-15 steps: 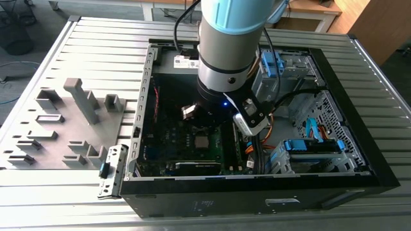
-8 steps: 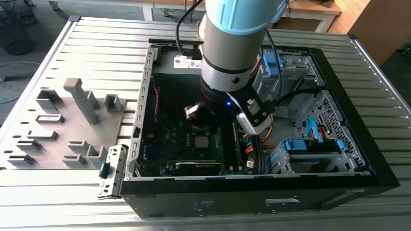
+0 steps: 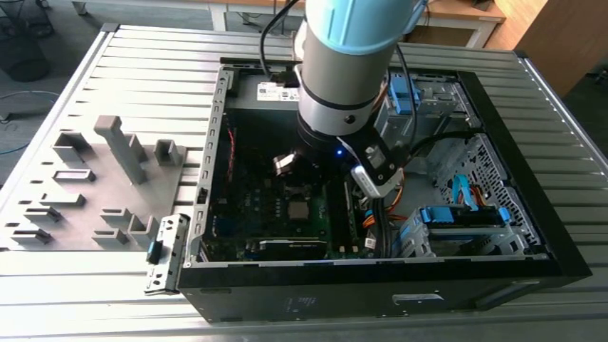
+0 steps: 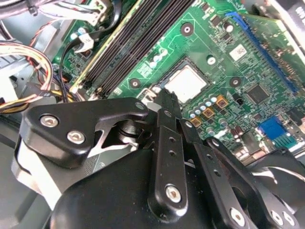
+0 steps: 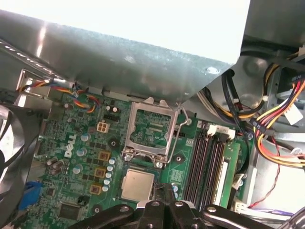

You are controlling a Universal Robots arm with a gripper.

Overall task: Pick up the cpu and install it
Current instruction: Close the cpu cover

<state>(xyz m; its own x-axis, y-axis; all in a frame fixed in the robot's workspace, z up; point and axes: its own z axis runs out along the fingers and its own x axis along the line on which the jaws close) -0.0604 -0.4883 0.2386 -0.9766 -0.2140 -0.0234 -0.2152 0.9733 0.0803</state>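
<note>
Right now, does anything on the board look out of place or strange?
The metal frame next to the cpu stands flipped open, so the cpu lies flat but uncovered. Nothing else looks damaged or askew.

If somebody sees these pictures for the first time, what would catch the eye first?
The thick arm reaching down into the open computer case dominates the exterior view. In the first wrist view, the silvery cpu lies flat on the green motherboard, beside the opened socket frame, with the shut gripper hanging close to its edge.
</note>
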